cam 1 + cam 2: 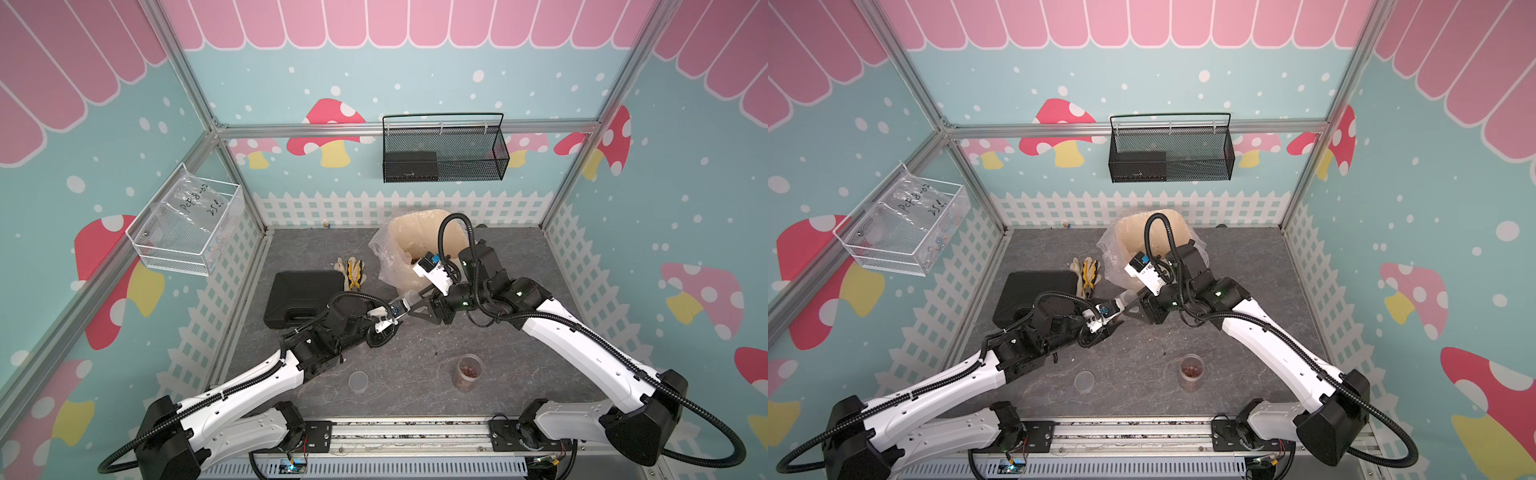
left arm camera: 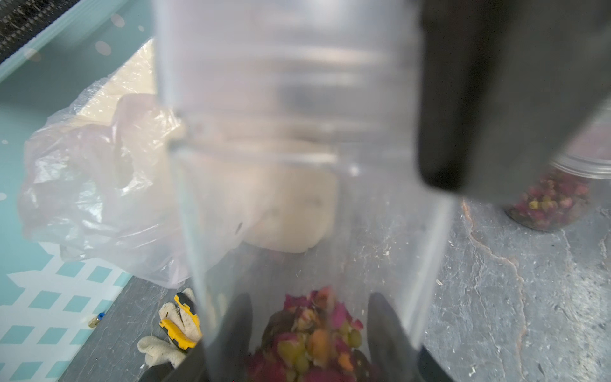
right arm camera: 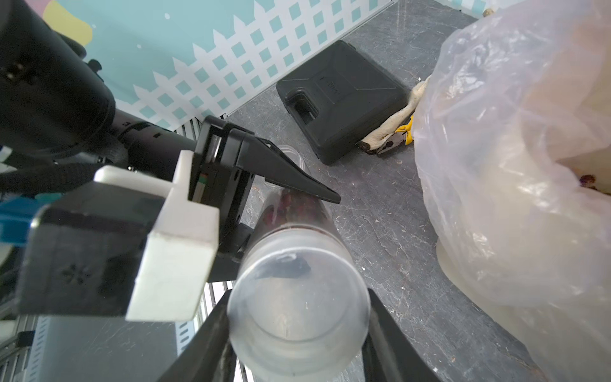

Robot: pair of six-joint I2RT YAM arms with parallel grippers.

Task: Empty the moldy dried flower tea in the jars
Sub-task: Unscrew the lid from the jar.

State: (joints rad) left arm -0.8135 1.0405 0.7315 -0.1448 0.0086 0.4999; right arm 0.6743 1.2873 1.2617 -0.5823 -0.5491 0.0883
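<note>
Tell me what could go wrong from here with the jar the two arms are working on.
The jar hangs tilted, lid end up, over bare table, beside the bin, not above it; if the lid comes off here, tea might spill. The left claw grips only the jar's base end, so it could slip or spin when the right claw turns the lid.

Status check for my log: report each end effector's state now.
Left end effector: closed on the jar.
Right end effector: closed on the lid.
</note>
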